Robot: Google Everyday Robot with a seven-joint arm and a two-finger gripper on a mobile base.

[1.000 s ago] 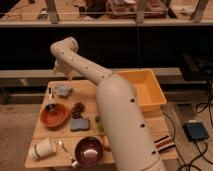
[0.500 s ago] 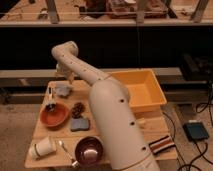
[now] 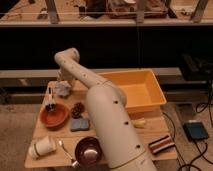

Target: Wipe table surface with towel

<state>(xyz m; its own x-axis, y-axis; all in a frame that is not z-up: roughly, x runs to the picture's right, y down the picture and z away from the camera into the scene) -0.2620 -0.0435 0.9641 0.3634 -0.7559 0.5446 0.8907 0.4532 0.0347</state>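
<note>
- The table surface (image 3: 48, 134) is crowded at its left end. A white mug (image 3: 42, 147) lies on its side at the near corner, with a spoon (image 3: 64, 148) just beside it.
- Behind the mug sits the orange-red bowl (image 3: 55, 116). A small dark item rests at its far rim; I cannot tell what it is.
- The towel (image 3: 63, 90), a crumpled pale grey-blue cloth, lies at the far left of the table, just behind that bowl.
- The gripper (image 3: 61, 81) hangs directly above the towel and close to it, pointing down from the bent arm. Its jaws stand wide and nothing is held between them.
- Judged from this, the step in hand is the pick-up of the towel, and no wiping has begun. The next move calls for a short descent onto the cloth and a pinch on a raised fold. The towel can then be pressed flat and dragged over bare wood.
- A pine cone (image 3: 77, 109), a flat blue pad (image 3: 80, 124) and a dark red bowl (image 3: 89, 150) line up towards the near edge, so free wiping room near the towel looks narrow.
- The robot arm (image 3: 107, 117) crosses the middle of the view.
- A yellow bin (image 3: 137, 90) fills the far right of the table.
- A dark striped cloth (image 3: 161, 144) lies at the near right corner, well apart from the towel.
</note>
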